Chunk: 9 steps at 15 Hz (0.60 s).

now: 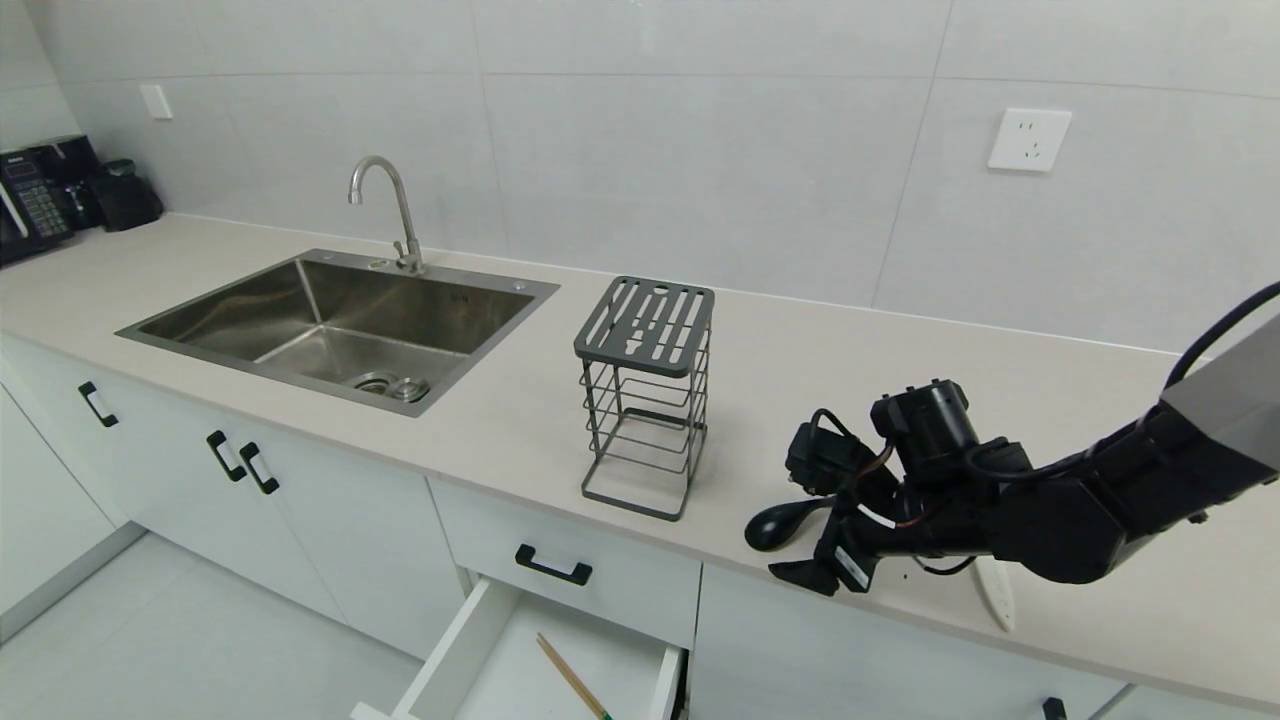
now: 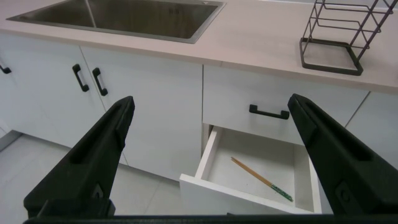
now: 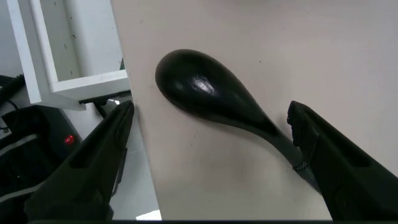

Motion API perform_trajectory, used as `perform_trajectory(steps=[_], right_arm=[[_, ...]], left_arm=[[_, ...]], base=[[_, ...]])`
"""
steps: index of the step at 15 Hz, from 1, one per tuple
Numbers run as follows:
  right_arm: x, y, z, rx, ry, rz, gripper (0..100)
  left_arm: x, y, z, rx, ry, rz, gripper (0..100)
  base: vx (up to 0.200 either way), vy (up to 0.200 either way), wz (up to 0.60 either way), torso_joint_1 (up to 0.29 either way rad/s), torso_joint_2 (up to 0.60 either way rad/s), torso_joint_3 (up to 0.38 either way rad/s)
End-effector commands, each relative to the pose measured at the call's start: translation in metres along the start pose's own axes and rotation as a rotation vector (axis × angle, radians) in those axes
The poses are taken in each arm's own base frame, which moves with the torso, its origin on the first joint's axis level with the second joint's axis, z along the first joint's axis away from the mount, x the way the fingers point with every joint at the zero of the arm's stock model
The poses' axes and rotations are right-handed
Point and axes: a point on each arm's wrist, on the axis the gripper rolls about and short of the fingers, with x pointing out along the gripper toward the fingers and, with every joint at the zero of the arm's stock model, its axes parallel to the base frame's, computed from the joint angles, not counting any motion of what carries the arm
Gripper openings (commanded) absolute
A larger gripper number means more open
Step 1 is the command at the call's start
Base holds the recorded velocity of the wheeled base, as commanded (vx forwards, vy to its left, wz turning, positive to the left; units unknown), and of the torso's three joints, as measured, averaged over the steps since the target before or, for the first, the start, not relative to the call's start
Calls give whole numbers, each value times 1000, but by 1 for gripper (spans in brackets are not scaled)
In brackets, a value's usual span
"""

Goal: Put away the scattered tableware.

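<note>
A black spoon (image 3: 211, 93) lies on the beige counter (image 1: 800, 350) close to its front edge, its bowl (image 1: 770, 525) pointing left. My right gripper (image 1: 805, 545) hovers just over it, open, one finger on each side of the spoon, and the handle runs toward one finger (image 3: 323, 155). A white utensil (image 1: 995, 595) lies on the counter partly under my right arm. Below the counter an open white drawer (image 1: 470, 650) holds a wooden chopstick (image 2: 261, 180). My left gripper (image 2: 211, 106) hangs open in front of the cabinets, facing that drawer.
A dark wire rack (image 1: 645, 395) stands on the counter left of the spoon. Further left are the steel sink (image 1: 200, 320) and its tap (image 1: 385, 205). Black appliances (image 1: 60, 190) sit at the far left. Cabinet doors have black handles (image 2: 87, 79).
</note>
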Motion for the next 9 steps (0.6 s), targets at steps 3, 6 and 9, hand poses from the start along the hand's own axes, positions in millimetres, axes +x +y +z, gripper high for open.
perform_trajectory(steps=[3,6,9], right_arm=[[3,0,-2,60,5,-6,100],[5,-13,-15,114,24,-41,100],[6,-15,-28,142,29,-57,100]], left_arm=[[0,0,0,0,1,0,100],[0,0,0,0,1,0,100],[0,0,0,0,1,0,100]], base=[[0,0,0,0,0,0],[0,0,0,0,0,0],[0,0,0,0,0,0]])
